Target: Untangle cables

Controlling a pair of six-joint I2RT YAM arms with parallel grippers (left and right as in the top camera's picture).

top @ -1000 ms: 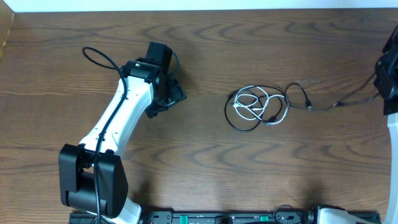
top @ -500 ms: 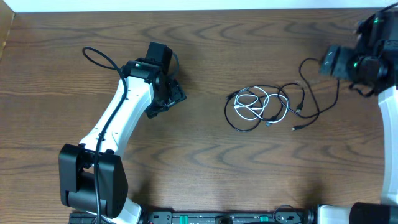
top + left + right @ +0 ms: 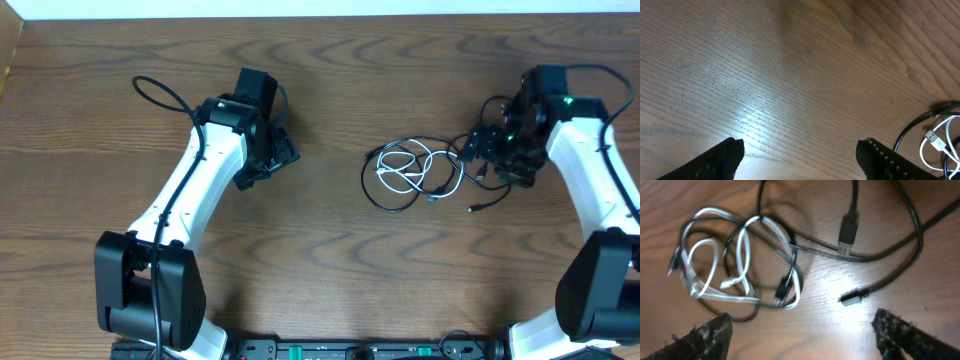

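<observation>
black plug ends of one loose cable (image 3: 847,230) lie right under the right gripper (image 3: 802,335), its fingers apart and empty. the knot of white and black cables (image 3: 742,265) sits just beyond it, toward the counter's (image 3: 320,260) middle (spread side to side). the left gripper (image 3: 272,155), also apart and empty, hangs well apart.

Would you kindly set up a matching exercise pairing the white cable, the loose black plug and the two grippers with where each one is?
1. white cable
2. black plug
3. left gripper
4. right gripper

A. open, left of the tangle
B. looped within the tangle
C. open, hovering right of the tangle
D. lying loose on the table

Pairs: 1-B, 2-D, 3-A, 4-C
</observation>
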